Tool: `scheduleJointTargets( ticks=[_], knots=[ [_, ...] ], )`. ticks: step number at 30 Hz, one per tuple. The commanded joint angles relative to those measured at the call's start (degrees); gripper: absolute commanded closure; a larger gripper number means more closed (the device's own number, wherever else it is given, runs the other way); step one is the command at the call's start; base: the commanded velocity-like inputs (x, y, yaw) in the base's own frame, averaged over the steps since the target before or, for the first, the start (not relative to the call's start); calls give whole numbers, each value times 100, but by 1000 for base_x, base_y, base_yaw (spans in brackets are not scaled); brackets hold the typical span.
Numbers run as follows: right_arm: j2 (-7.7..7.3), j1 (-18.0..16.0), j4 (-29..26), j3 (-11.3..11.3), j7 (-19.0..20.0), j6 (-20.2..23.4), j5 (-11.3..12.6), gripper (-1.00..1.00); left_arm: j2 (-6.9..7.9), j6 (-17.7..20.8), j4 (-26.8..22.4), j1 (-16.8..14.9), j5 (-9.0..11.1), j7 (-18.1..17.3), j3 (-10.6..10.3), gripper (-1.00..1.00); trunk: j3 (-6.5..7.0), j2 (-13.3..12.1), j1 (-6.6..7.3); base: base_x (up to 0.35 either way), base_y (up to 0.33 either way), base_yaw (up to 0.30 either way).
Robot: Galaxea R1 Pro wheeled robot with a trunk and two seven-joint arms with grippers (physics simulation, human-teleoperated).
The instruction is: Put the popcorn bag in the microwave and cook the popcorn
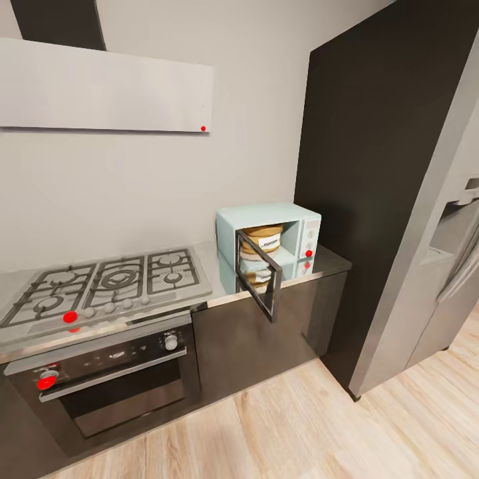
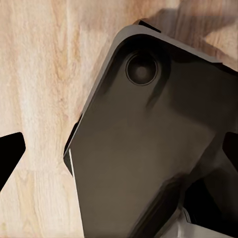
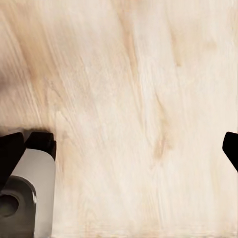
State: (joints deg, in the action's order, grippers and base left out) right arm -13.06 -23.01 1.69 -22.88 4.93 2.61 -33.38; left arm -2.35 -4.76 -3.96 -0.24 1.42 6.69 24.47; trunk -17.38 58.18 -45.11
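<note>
head: squat brown paper popcorn bag (image 1: 262, 242) with white label sits inside the small mint-blue microwave (image 1: 296, 222) on the grey metallic countertop (image 1: 219, 273), black-framed glass door (image 1: 259, 282) swung open, likely left for closing | left wrist: my left gripper (image 2: 119, 158) spread wide, empty, over my dark base (image 2: 148, 148) | right wrist: my right gripper (image 3: 121, 148) wide, empty, over pale plank floor (image 3: 139, 99)

Pale grey walls (image 1: 133, 186) rise behind a gas hob (image 1: 106, 283) and built-in oven (image 1: 110, 382); a tall dark cabinet (image 1: 379, 153) stands right, above light wood plank floor (image 1: 279, 432).
</note>
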Motion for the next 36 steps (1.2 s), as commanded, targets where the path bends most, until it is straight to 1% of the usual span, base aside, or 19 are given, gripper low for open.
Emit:
scheduleJointTargets(
  ticks=[1, 6, 13, 24, 33, 36],
  knots=[
    [7, 79, 10, -49, 14, -15, -50, -100, -2, -16, 0, -3, 15, 17, 7, -100, -6, 4, 0, 0, 0, 183],
    [16, 165, 15, -49, 16, -35, -65, -100, -2, -16, 0, -3, 16, 17, 7, -100, -6, 4, 0, 0, 0, 262],
    [5, 169, 15, -42, 33, -33, -98, -100, -15, -16, -7, -3, 10, 17, 27, -100, -6, 4, 0, 0, 0, 284],
    [29, 171, 8, -42, 32, -28, -110, -100, -18, -15, -18, -3, 7, 5, 22, -100, -6, 4, 0, 0, 0, 278],
    [-8, 172, -2, -42, 33, -33, -116, -100, -20, -16, -17, -3, 7, 8, 32, -100, -6, 4, 0, 0, -3, 26],
    [4, 173, -2, -37, 34, -33, -121, -100, -20, -14, -13, -3, 7, 8, 32, -100, -6, 4, 0, 0, -215, 0]
  ],
)
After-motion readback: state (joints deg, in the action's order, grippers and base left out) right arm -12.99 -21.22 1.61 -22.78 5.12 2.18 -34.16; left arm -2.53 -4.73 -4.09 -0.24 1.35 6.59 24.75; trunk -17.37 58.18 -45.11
